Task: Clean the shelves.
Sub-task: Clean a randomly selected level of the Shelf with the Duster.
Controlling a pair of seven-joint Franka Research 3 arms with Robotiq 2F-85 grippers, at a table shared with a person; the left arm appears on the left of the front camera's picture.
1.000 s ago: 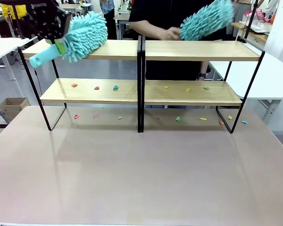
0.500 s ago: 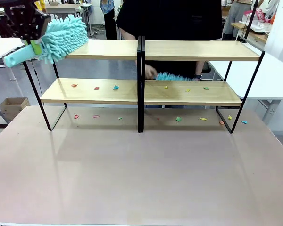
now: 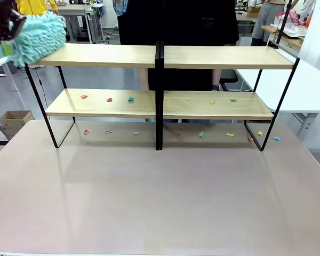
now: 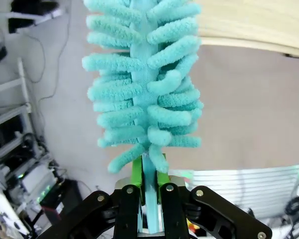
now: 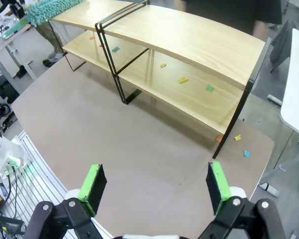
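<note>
The shelves stand across the far half of the table, four light-wood boards on a black frame. Small coloured paper scraps lie on both lower boards and on the tabletop beneath. My left gripper is at the upper left, shut on the handle of a fluffy turquoise duster, whose head overlaps the left end of the top board. The left wrist view has the duster rising from the shut gripper, with a shelf board beyond. My right gripper hangs open and empty high above the table, looking down on the shelves.
A person in black stands right behind the shelves. The beige tabletop in front of the rack is bare. A cardboard box sits on the floor at the left, and white tables flank both sides.
My left gripper has carried the duster leftward along the top board to its left end. The person's hand and second duster dropped to the lower right board, then left view.
</note>
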